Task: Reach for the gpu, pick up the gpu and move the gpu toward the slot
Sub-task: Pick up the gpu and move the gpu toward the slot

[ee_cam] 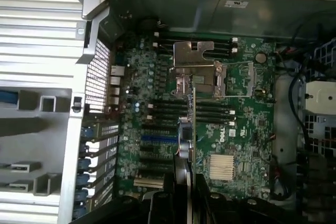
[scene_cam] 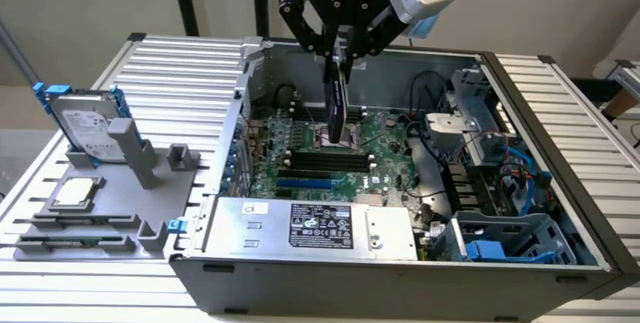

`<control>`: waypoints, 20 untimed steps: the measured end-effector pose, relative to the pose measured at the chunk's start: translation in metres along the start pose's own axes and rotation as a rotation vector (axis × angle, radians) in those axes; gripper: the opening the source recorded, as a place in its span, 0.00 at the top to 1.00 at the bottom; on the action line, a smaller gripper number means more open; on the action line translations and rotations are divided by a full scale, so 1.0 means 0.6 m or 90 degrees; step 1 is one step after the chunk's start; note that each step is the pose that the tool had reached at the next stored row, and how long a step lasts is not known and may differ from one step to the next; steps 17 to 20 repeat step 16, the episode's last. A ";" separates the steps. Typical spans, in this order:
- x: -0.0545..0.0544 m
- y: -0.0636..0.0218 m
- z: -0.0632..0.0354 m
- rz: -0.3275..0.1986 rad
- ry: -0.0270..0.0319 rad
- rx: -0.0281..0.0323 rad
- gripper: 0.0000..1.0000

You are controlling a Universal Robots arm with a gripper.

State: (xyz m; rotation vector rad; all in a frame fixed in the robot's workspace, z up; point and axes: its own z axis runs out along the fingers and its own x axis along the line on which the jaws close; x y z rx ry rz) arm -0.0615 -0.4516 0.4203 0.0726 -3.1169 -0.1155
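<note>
gpu (scene_cam: 337, 98) in gripper (scene_cam: 340, 47) | edge-on above motherboard (scene_cam: 385, 160) | hard drive (scene_cam: 88, 130) well apart

Open computer case (scene_cam: 560, 210) lies on the ribbed metal table (scene_cam: 170, 76), side panel off. Inside it I see the green motherboard (scene_cam: 385, 151) with black memory slots (scene_cam: 330, 162), a blue slot (scene_cam: 305, 184) and a square finned heatsink (ee_cam: 224, 167). Silver power supply (scene_cam: 310, 225) with a black label sits along the near wall. Grey drive cage (scene_cam: 505, 240) at near right. At the exterior view's left, a grey fixture (scene_cam: 110, 203) carries an upright hard drive in a blue frame (scene_cam: 85, 124) and a small square silver chip (scene_cam: 78, 190).
</note>
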 end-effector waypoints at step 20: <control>-0.022 0.010 0.022 0.010 -0.0004 0.0013 0.73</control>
